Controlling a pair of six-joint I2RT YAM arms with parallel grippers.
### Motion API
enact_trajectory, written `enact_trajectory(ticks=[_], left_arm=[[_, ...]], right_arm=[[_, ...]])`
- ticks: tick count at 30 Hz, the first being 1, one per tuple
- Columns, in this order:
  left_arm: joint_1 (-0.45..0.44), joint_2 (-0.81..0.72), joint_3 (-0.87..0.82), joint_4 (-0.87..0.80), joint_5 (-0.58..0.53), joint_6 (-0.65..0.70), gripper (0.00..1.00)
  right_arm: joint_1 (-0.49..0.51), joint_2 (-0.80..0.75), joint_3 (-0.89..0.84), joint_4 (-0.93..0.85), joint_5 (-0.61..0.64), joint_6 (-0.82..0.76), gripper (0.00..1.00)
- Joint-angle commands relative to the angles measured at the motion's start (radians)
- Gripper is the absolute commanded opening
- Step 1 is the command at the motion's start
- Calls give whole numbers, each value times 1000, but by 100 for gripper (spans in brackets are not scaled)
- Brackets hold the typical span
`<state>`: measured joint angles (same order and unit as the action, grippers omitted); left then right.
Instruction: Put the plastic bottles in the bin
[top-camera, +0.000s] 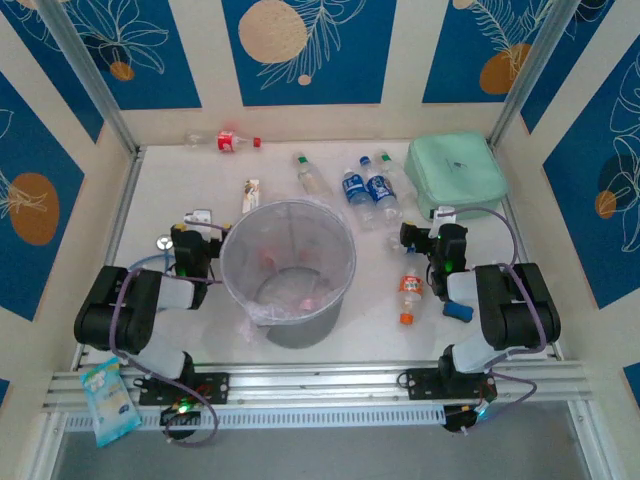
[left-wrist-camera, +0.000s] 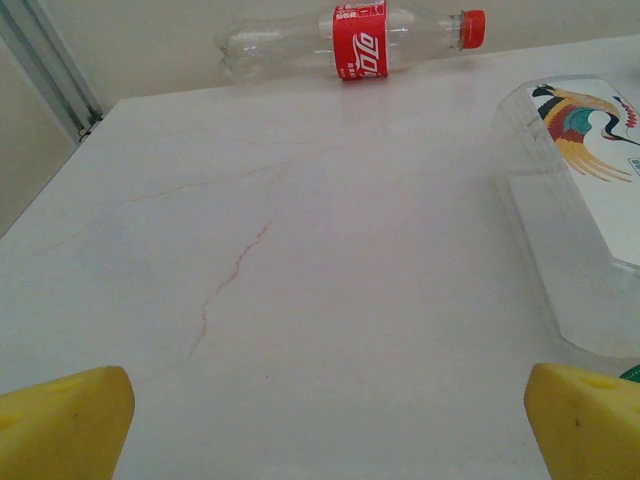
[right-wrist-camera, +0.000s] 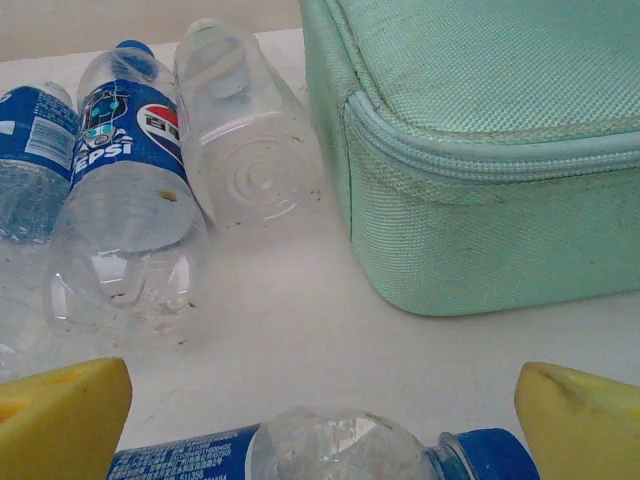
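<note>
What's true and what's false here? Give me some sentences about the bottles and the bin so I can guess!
1. The red-label bottle lies on its side at the far edge of the table. True.
2. The orange-cap bottle is inside the bin. False: it lies on the table, to the right of the bin.
3. The left gripper is shut on a bottle. False: its jaws are wide open and hold nothing.
4. The case is mint-green. True.
</note>
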<state>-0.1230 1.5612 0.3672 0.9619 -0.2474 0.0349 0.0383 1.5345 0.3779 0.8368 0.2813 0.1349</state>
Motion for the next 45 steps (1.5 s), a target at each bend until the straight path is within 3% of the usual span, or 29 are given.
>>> enact_trajectory(ticks=[1,30,34,37,40,43,45], left_arm=[[13,8,-13,31,-13,-7,100],[20,7,-7,17,6,-13,100],[21,-60,57,-148,3,-12,99],[22,-138,186,-437,-32,-22,99],[20,-237,240,-490,-68,-45,99],[23,-269,398,-682,-129,-159,99],[25,-217,552,-849,-114,-244,99]], right_arm=[[-5,-13,16,13,5,9,99],[-15,-13,21,2,-15,13,99],[-14,-16,16,10,-16,12,99],[-16,-71,73,-133,-32,6,99],[-7,-154,222,-456,-29,3,99],[21,-215,338,-672,-24,22,99],[39,-251,405,-811,-15,90,99]])
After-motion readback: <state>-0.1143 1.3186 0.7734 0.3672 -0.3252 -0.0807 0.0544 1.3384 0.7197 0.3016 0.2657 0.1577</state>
